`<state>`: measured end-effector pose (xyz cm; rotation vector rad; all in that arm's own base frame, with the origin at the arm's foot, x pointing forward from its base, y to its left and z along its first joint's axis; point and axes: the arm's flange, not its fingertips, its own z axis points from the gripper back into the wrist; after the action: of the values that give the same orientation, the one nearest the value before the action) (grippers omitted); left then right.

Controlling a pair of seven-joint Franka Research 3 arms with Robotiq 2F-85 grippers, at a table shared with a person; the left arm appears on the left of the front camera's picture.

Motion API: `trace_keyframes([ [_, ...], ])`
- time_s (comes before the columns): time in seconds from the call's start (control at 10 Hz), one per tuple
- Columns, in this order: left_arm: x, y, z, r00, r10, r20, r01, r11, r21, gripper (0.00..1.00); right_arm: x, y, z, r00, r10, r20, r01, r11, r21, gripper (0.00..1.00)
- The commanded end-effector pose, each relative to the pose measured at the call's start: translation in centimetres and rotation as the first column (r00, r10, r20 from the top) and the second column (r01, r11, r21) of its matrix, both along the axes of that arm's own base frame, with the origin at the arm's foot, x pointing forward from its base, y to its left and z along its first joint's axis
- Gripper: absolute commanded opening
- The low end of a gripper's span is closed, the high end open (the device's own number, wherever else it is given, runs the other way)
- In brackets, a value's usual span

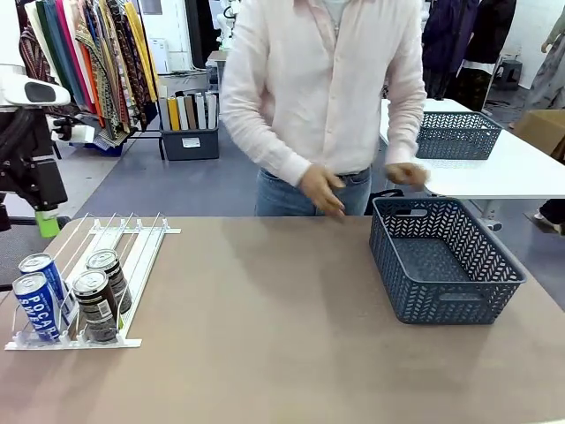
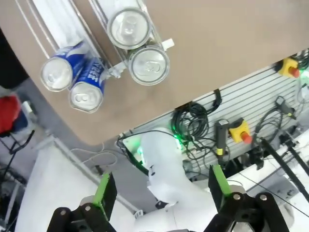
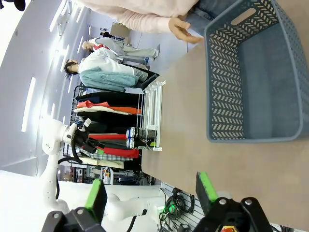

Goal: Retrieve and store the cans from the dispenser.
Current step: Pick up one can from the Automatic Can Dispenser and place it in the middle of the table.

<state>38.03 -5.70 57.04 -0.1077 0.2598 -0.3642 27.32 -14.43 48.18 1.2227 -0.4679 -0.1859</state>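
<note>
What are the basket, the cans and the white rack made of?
Basket: looks like moulded plastic, matte grey-blue, with a cut-out lattice. Cans: probably aluminium, shiny silver tops, printed sides. Rack: white, seemingly coated wire with plastic parts, thin rods.

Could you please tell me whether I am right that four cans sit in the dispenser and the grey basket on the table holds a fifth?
Not quite: the grey basket is empty, as the front view shows. The four cans do sit at the front of the dispenser.
</note>
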Motion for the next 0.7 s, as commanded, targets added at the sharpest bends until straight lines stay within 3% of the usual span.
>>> trace_keyframes([
  [0.0, 0.0, -0.2, 0.1, 0.999, 0.036, -0.001, -0.036, 0.998, -0.046, 1.00, 0.3, -0.1, 0.3, 0.999, 0.004, 0.038, -0.005, 1.000, 0.014, 1.00],
  [0.1, 0.0, 0.0, 0.0, 1.000, 0.000, 0.000, 0.000, 1.000, 0.000, 1.00, 0.3, -0.1, 0.3, 0.999, 0.004, 0.038, -0.005, 1.000, 0.014, 1.00],
  [0.3, -3.7, -1.2, -3.3, 0.989, 0.121, 0.084, -0.124, 0.992, 0.027, 1.00, 0.3, -0.1, 0.3, 0.999, 0.004, 0.038, -0.005, 1.000, 0.014, 1.00],
  [0.5, -7.6, -1.6, -6.0, 0.988, 0.140, 0.061, -0.142, 0.990, 0.022, 1.00, 0.3, -0.1, 0.3, 0.999, 0.004, 0.038, -0.005, 1.000, 0.014, 1.00],
  [0.6, -8.1, -2.2, -7.4, 0.983, 0.166, 0.081, -0.169, 0.985, 0.036, 1.00, 0.3, -0.1, 0.3, 0.999, 0.004, 0.038, -0.005, 1.000, 0.014, 1.00],
])
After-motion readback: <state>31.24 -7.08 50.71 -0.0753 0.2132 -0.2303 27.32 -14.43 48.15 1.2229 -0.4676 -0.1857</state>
